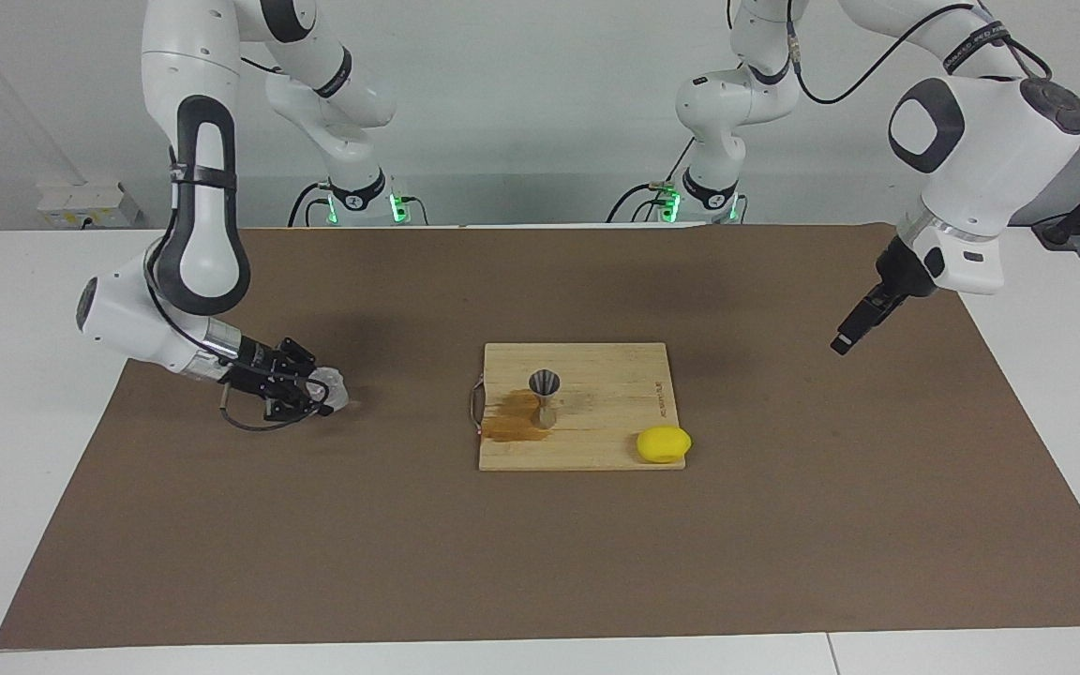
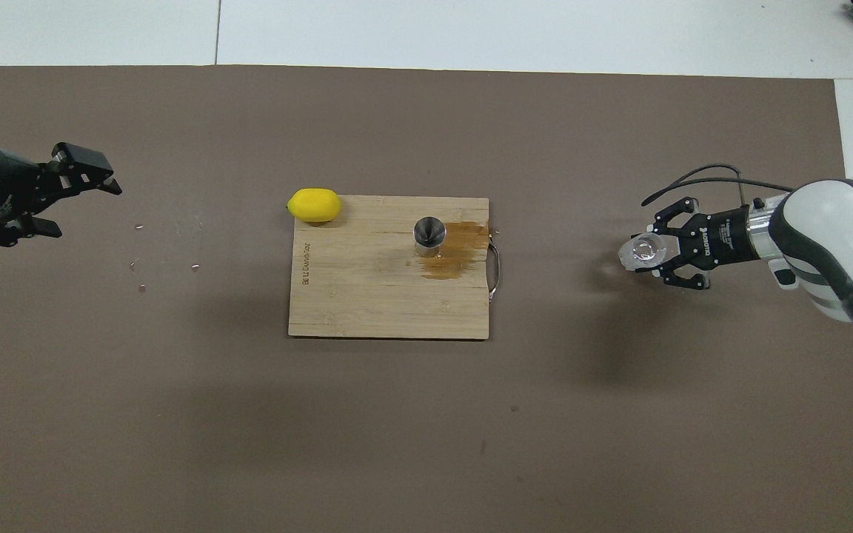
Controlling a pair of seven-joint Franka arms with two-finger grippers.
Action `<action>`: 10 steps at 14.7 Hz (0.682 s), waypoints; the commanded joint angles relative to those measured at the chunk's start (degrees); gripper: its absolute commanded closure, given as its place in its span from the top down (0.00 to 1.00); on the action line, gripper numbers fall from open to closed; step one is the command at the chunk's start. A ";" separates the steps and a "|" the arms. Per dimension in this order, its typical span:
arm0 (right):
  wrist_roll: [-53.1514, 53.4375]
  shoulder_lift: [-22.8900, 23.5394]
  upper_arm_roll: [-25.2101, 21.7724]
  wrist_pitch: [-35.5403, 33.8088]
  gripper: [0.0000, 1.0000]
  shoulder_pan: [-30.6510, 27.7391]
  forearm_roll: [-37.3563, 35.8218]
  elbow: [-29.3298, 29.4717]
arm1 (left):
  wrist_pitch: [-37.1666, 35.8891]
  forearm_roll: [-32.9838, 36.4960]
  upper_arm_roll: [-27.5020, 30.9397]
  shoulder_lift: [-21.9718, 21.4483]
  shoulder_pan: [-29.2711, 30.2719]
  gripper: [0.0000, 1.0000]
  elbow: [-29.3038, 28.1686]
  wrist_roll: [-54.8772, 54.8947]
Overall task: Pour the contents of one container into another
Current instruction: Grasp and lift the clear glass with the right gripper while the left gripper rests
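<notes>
Two arms over a brown-matted bench (image 1: 784, 525). Right arm reaches low toward its own end of the bench, right gripper (image 1: 320, 394) (image 2: 652, 252) with jaws closed around the clear cup (image 1: 332, 389) (image 2: 641, 252), cup at or just above the mat, cannot tell which. Left arm waits raised over its end, left gripper (image 1: 845, 342) (image 2: 78, 200) with jaws apart, holding nothing. Wooden cutting board (image 1: 596, 441) (image 2: 367, 296) sits mid-bench, brown spill stain (image 1: 512, 417) (image 2: 456, 252) on it. Lemon (image 1: 663, 443) (image 2: 314, 205) on the board's corner toward the left arm. Jigger (image 1: 545, 394) (image 2: 429, 232) stands upright on the board, axis vertical, mouth up. Key relation: jigger lies sideways from the held cup, toward bench centre, well apart; right arm already has the cup, so likely carries it over and tips.
</notes>
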 commanded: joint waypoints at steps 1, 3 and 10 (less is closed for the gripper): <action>8.04 -0.44 -0.08 -0.33 0.00 3.82 -1.13 3.86 | -3.65 4.96 -0.64 -2.44 -1.09 1.00 -0.11 11.64; 14.54 -0.27 0.01 -0.16 0.00 6.37 -3.95 6.76 | -5.76 5.15 -0.56 -3.41 -1.79 1.00 0.41 18.78; 30.38 3.07 0.01 0.11 0.00 16.21 -12.48 16.52 | -20.45 4.98 -0.29 -8.86 -4.87 1.00 4.99 24.26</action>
